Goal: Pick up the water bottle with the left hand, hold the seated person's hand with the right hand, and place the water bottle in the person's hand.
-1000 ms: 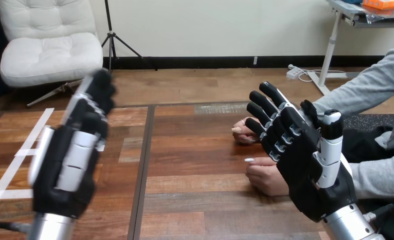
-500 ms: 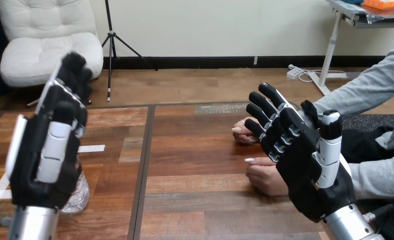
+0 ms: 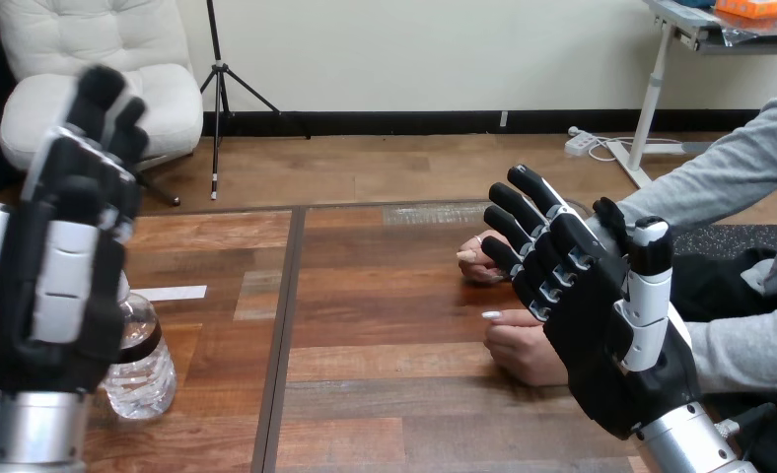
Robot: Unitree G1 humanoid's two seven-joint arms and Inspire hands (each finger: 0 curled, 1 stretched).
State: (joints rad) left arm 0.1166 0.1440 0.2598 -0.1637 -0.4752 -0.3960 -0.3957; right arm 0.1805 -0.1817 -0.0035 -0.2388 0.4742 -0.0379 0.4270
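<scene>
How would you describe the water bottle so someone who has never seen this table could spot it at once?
Start at the wooden table and go to its near left part, where the robot's left hand is raised. The water bottle stands upright just right of that hand, partly hidden by it. It is the one clear, see-through thing there, near a flat white tape strip.
</scene>
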